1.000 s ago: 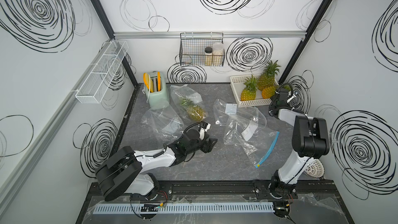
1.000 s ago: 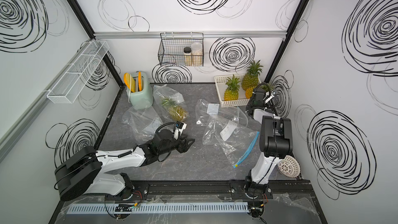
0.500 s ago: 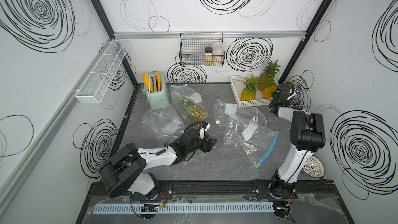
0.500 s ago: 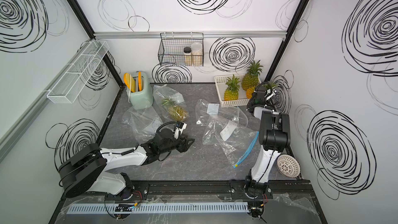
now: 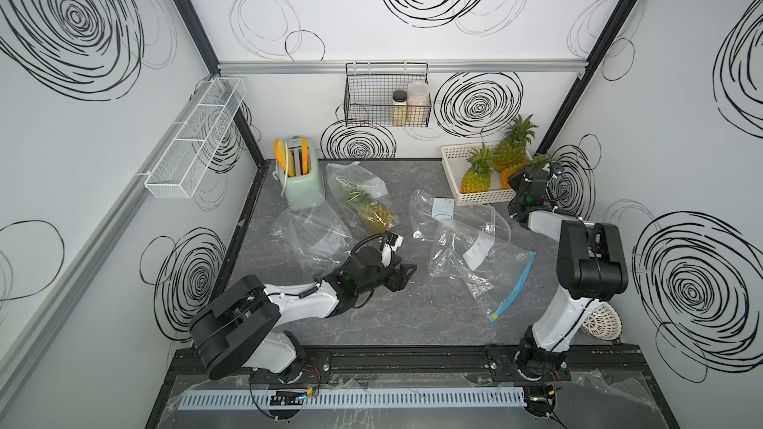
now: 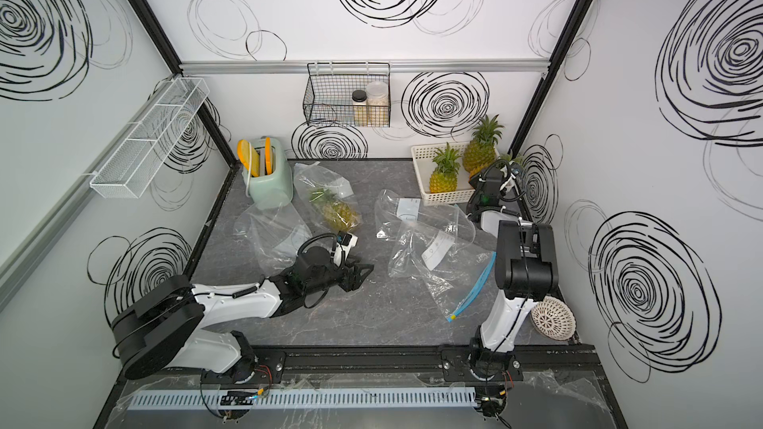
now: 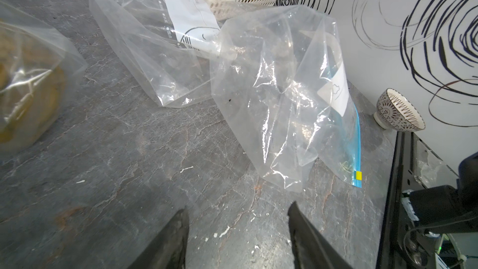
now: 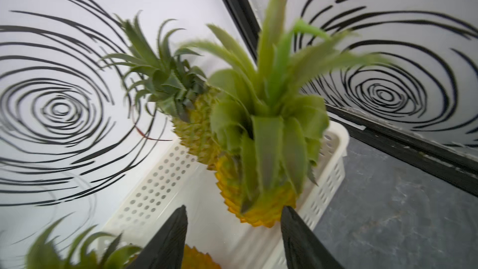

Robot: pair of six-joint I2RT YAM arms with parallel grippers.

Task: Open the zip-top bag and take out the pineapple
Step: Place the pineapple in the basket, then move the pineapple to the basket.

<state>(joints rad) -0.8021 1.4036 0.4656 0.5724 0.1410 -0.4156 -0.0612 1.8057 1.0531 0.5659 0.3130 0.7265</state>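
Yellow pineapple [image 8: 269,208] sits in basket [image 8: 155,190] at 1 o'clock, right gripper [image 8: 234,208] and left gripper [image 7: 238,206] spread, empty; bagged pineapple [image 5: 373,212] at 11 o'clock not yet unpacked.

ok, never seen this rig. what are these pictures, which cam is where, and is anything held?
Two robot arms on a rail, each ending in a two-finger pincer. The two wide shots look down from overhead; the two close shots come from wrist cameras. On the table: a bagged pineapple, empty bags, a toaster, a bowl, and a basket of loose pineapples. The left pincer is open over bare table. The right pincer is open at the basket; nothing is held.
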